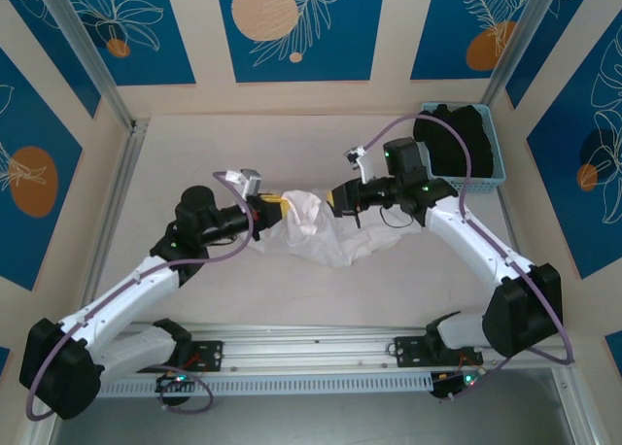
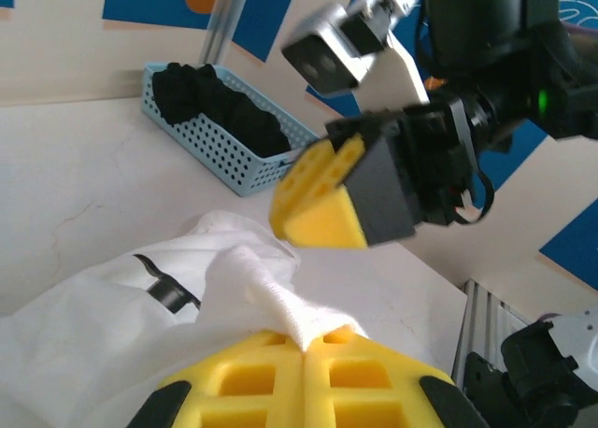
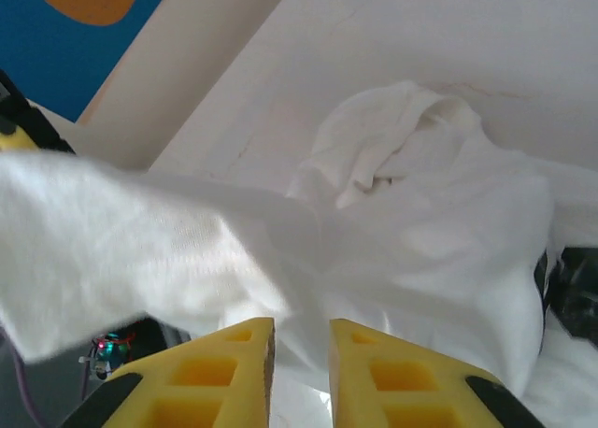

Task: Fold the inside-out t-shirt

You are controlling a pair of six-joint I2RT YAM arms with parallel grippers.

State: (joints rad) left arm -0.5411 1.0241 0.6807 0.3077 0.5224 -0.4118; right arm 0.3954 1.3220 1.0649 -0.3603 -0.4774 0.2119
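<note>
Nearest us in the left wrist view, the left gripper [image 2: 306, 339] is clenched on a narrow ridge of the inside-out t-shirt [image 2: 112, 306], the white cloth pinched between its yellow pads at the bottom of the frame. Just above it, at the centre of that frame, hangs the right gripper [image 2: 313, 204]. In its own wrist view its jaws stand a little apart, released, and we cannot make out any cloth caught between them. In the top view the t-shirt lies crumpled at the middle of the surface [image 1: 292, 144], between the two grippers, its left end raised at the left gripper. The blue basket [image 1: 498, 149] with the black garment [image 1: 457, 139] sits at the upper right, well apart.

We judge the task to be at an early step: the shirt is being gathered and opened out, with no fold laid yet. The next move calls for the right gripper to take a fresh hold on an edge away from the left grip, so that the two can draw the cloth flat.
</note>
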